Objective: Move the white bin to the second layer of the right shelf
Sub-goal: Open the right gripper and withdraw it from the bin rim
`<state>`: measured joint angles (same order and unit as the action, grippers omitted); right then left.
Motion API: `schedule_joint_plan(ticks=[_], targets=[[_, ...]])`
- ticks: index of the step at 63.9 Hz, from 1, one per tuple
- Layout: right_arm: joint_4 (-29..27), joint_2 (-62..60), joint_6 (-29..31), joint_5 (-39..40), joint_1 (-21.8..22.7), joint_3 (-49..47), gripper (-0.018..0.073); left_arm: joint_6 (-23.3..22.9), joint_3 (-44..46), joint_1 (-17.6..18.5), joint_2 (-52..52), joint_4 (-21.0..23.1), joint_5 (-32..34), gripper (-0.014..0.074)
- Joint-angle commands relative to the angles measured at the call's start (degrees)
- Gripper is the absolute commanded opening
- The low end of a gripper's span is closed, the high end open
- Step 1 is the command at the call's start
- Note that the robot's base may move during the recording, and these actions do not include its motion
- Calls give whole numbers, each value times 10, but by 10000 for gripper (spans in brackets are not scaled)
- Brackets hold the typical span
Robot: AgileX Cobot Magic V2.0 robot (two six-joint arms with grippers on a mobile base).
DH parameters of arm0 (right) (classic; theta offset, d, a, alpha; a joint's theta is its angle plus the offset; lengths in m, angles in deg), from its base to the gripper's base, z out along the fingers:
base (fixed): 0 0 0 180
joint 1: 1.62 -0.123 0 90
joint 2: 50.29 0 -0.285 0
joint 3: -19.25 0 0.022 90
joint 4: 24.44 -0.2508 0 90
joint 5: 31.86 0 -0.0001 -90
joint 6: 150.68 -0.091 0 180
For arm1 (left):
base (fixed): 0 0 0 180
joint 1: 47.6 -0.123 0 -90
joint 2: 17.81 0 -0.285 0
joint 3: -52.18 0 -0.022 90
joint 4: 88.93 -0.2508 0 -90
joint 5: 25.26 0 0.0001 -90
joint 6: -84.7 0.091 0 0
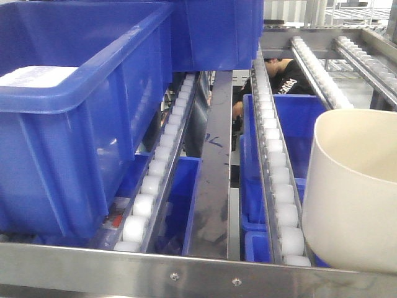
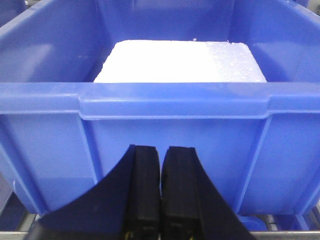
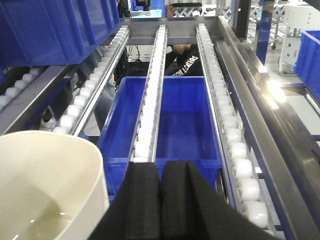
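White bin (image 1: pixel 356 192) at front view's right edge, sits low at front of roller tracks (image 1: pixel 277 186), above steel front rail (image 1: pixel 186 267). Left: blue crate (image 2: pixel 165 115) with white foam block (image 2: pixel 180 62). Left gripper (image 2: pixel 161 195) fingers together, empty. Right gripper (image 3: pixel 161 200) fingers pressed together, empty, beside bin.

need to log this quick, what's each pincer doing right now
Left pincer: closed, empty, in front of the blue plastic crate.
Right pincer: closed, empty, beside the cream-white plastic bin.
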<state>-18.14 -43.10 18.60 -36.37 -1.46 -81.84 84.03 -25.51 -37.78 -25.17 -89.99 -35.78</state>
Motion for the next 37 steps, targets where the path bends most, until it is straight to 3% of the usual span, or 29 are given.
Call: schedule_joint_plan(ticks=[1,37], targets=[[14,-10,2,45,2,0,57,-3,-16,3,8,0,49,85],[14,-10,2,45,2,0,55,-3,-16,3,8,0,49,85]])
